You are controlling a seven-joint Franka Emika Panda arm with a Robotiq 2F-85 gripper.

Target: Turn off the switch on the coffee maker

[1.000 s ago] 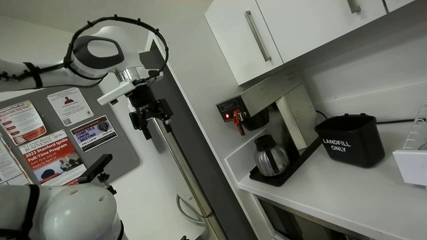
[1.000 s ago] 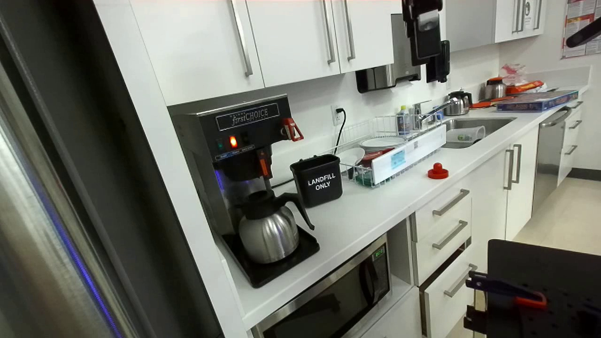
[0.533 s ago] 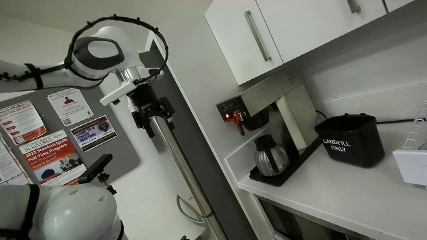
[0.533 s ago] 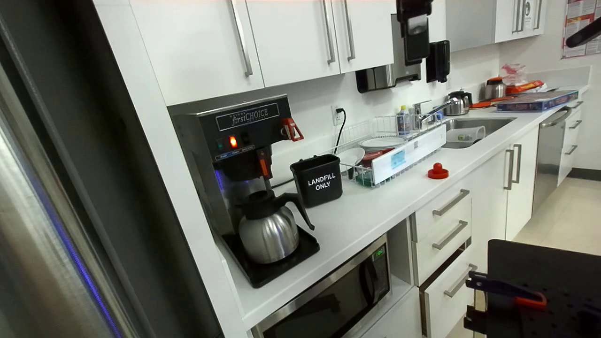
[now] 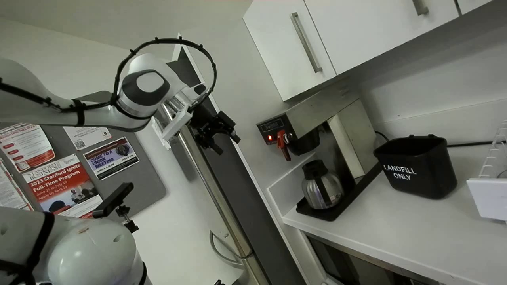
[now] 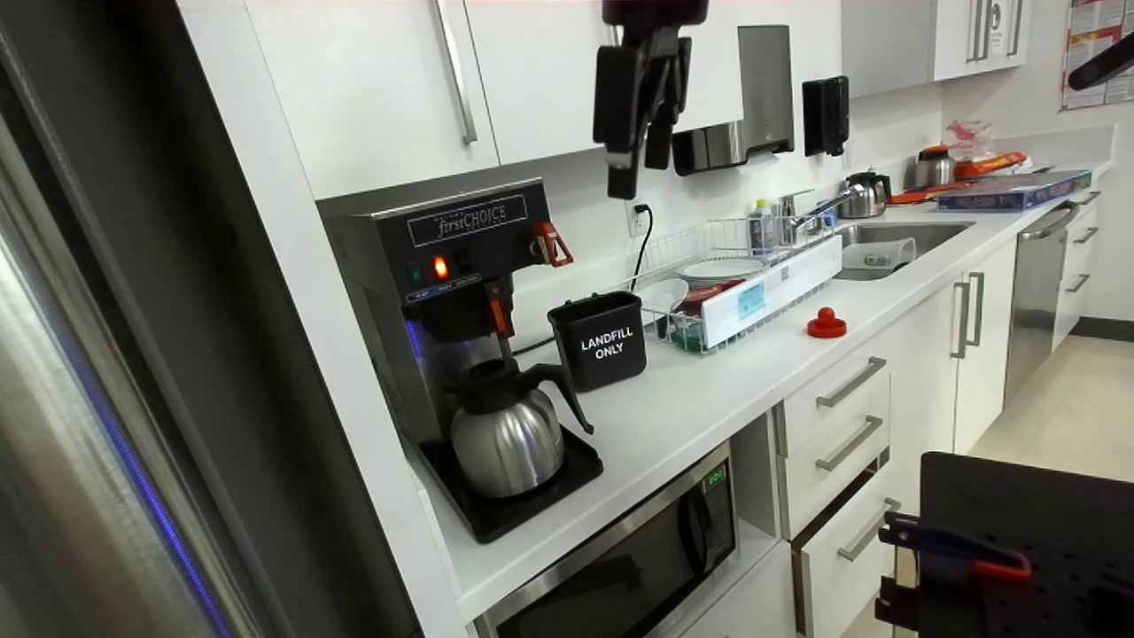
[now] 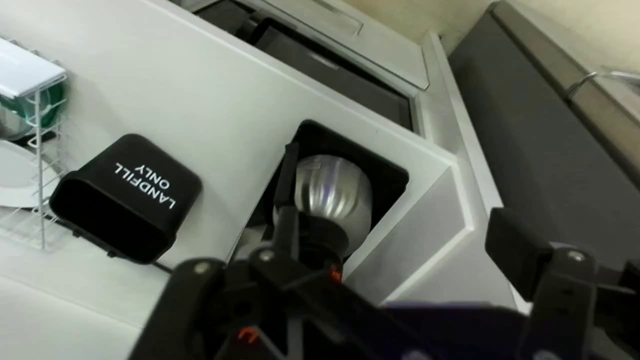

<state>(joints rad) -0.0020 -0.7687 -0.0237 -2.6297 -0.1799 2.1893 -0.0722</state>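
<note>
The coffee maker (image 5: 317, 111) stands against the side wall on the counter; it shows in both exterior views (image 6: 496, 217). Its switch (image 6: 440, 267) glows orange-red on the dark front panel and shows in both exterior views (image 5: 270, 137). A steel carafe (image 6: 507, 447) with a black lid sits on the black base; it also shows in the wrist view (image 7: 332, 192). My gripper (image 5: 227, 143) is open and empty, in the air in front of the machine at about switch height, apart from it. In the wrist view, the gripper (image 7: 400, 235) hides the switch.
A black bin (image 6: 598, 346) lettered "LANDFILL ONLY" stands beside the coffee maker. A dish rack (image 6: 771, 288) is further along the counter (image 6: 673, 416). Cabinets (image 5: 289, 47) hang above the machine. A tall grey panel (image 5: 253, 206) stands beside the counter. Red handles (image 6: 551, 245) stick out from the machine.
My gripper has moved toward the coffee maker and tilted its fingers toward it. In an exterior view it has come left and lower in the picture. The switch still glows.
</note>
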